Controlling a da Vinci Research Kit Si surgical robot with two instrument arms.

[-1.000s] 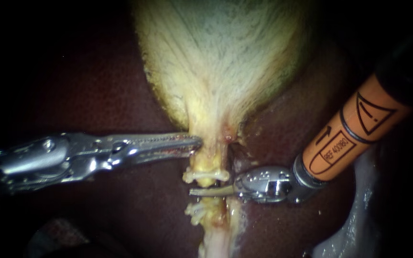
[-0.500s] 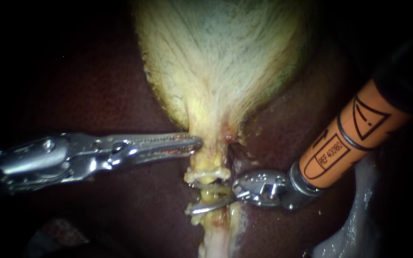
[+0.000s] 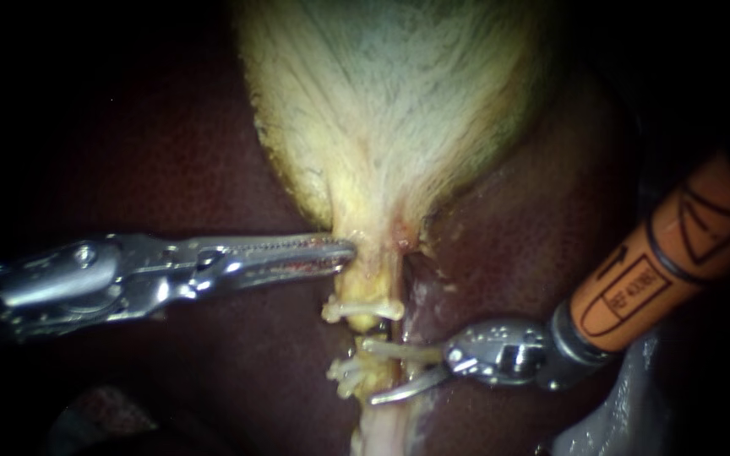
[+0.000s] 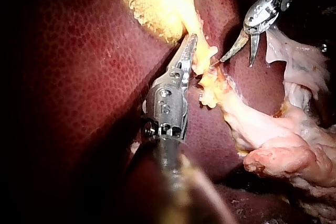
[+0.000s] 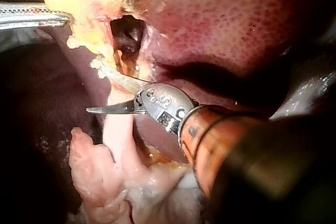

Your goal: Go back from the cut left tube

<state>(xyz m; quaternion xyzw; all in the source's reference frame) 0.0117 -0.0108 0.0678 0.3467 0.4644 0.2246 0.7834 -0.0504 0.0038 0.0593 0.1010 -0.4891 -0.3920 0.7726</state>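
Right hand [image 3: 369, 372] parted, cut left tube [image 3: 365, 291] vertical

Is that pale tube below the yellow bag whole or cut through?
Cut through. The tube ends just below a white clip, and a gap separates it from its lower stump.

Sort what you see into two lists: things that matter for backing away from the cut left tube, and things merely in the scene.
In the job: right instrument; cut left tube; clips either side of the cut.
Merely there: left instrument; gallbladder; liver; pale loose tissue.
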